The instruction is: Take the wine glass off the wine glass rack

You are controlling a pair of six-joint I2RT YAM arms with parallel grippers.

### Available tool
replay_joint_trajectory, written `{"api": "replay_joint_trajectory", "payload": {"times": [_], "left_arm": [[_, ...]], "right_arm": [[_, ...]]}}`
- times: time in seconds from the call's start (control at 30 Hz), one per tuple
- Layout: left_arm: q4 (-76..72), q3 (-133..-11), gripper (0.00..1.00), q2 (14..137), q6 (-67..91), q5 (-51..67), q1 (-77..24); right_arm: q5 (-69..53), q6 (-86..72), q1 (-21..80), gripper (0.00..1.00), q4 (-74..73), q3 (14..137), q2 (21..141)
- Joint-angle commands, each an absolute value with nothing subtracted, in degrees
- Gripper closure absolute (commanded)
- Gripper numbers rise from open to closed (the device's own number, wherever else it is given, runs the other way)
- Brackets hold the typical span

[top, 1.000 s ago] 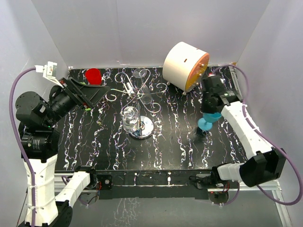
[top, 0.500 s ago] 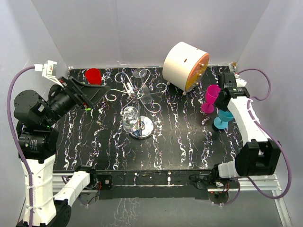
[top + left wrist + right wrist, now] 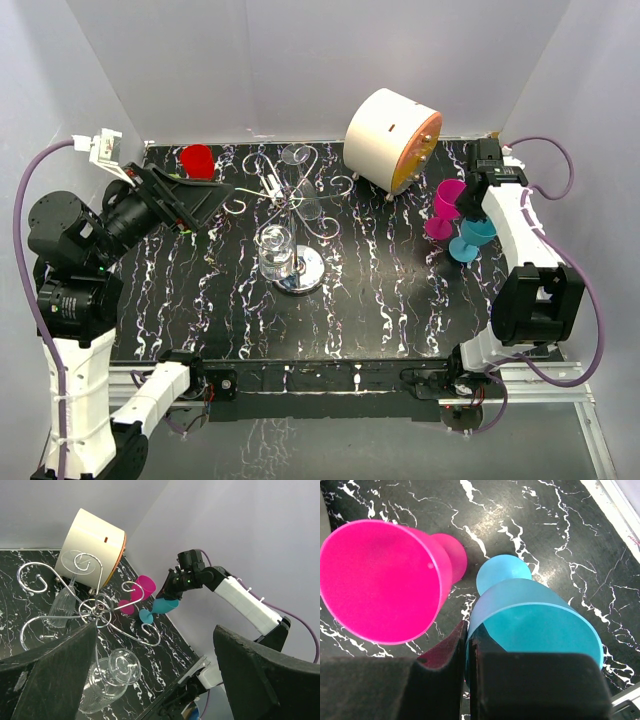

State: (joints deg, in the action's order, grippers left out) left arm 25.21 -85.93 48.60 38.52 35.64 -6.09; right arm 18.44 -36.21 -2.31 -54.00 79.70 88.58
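Teal plastic wine glass [image 3: 472, 238]: off the silver wire rack [image 3: 97, 605], tilted beside a pink plastic goblet [image 3: 447, 200]. My right fingers [image 3: 445, 650] pinch its rim; release outstanding. Left fingers [image 3: 50, 680] wide.

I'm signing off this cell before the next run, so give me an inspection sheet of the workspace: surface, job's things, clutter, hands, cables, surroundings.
Surface: black, white-veined table.
Job's things: wine glass rack upright mid-table; clear wine glasses hang from it, bowls down.
Clutter: white drum with orange face, red cup, pink goblet, teal goblet.
Hands: left hand open beside the rack, holding nothing; right hand shut on the tilted teal goblet's rim.
Cables: purple cables loop off both arms at the sides.
Surroundings: plain pale walls on three sides.
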Motion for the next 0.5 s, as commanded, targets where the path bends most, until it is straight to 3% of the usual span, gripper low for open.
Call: {"api": "replay_joint_trajectory", "payload": {"times": [0.0,0.23,0.47], "left_arm": [[26.07,-87.29,0.01,47.64,37.30,34.83,-6.68],[26.44,-87.32,0.01,47.72,36.90,34.63,-7.02],[26.81,-87.36,0.01,47.77,36.75,34.20,-7.12]], "right_arm": [[19.03,-37.97,-3.32,1.00,-52.12,81.03,88.21],[16.79,-38.31,-4.71,0.97,-49.74,78.22,88.59],[17.06,-38.40,-5.01,0.84,-49.06,76.83,88.20]]}}
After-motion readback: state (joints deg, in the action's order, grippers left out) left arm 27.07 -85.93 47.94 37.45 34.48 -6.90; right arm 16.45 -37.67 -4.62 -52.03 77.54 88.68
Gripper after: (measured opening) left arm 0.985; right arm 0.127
